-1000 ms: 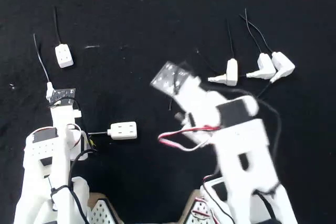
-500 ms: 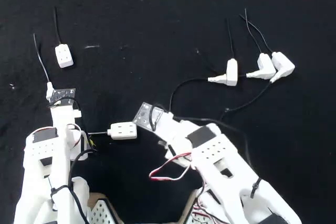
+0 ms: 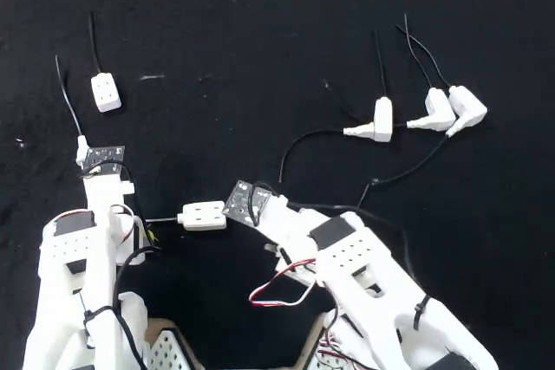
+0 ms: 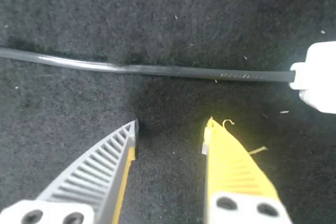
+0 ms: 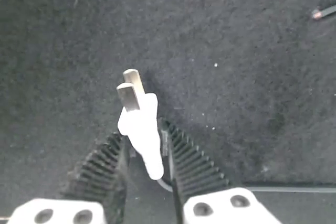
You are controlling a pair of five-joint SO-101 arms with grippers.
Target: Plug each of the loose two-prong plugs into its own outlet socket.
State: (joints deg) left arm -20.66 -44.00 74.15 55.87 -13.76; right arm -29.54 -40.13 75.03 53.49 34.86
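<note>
My right gripper [image 5: 142,129] is shut on a white two-prong plug [image 5: 137,114], its prongs [image 5: 128,85] pointing out past the fingertips. In the high view this gripper [image 3: 244,200] sits just right of a white outlet socket [image 3: 203,215] at the front centre, and I cannot tell whether the prongs touch it. My left gripper [image 4: 169,135] is open over bare cloth, close to a black cable [image 4: 157,70] that ends in a white socket [image 4: 321,80]. The high view puts it [image 3: 102,162] at the left. Three more white plugs [image 3: 379,120], [image 3: 438,112], [image 3: 468,106] lie at the far right.
Another white socket [image 3: 105,92] with a black lead lies at the back left. Black cables [image 3: 408,162] snake across the black cloth between the right arm and the plugs. Red and white wires [image 3: 277,288] hang off the right arm.
The right arm has swung from the table's middle down and left, carrying its plug to just beside the front socket. The left arm has stayed put.
</note>
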